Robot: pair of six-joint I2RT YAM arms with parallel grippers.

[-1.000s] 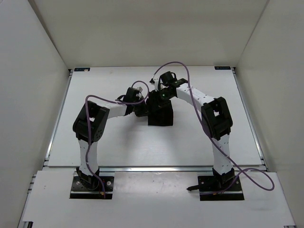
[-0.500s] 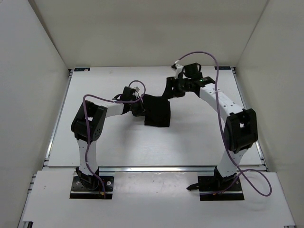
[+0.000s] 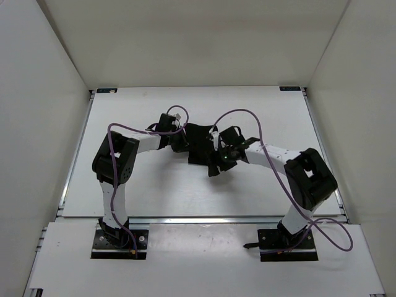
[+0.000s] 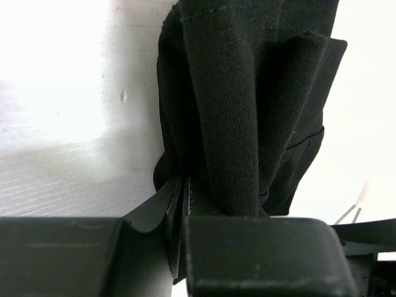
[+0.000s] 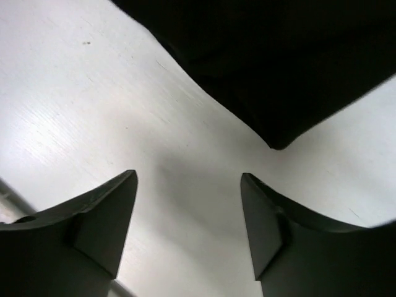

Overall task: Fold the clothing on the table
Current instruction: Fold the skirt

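Clothing [image 3: 203, 145] sits pinched in left gripper [image 3: 180, 143] (right gripper [image 5: 189, 185] gapes beside it).

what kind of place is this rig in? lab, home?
Likely a lab test cell: plain white walls box in a white table with metal rails, the left arm and right arm are bolted at its near edge, and the black clothing is the workpiece.

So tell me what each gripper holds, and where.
Left gripper pinches the black fabric garment by its bunched edge; right gripper, open, holds nothing.
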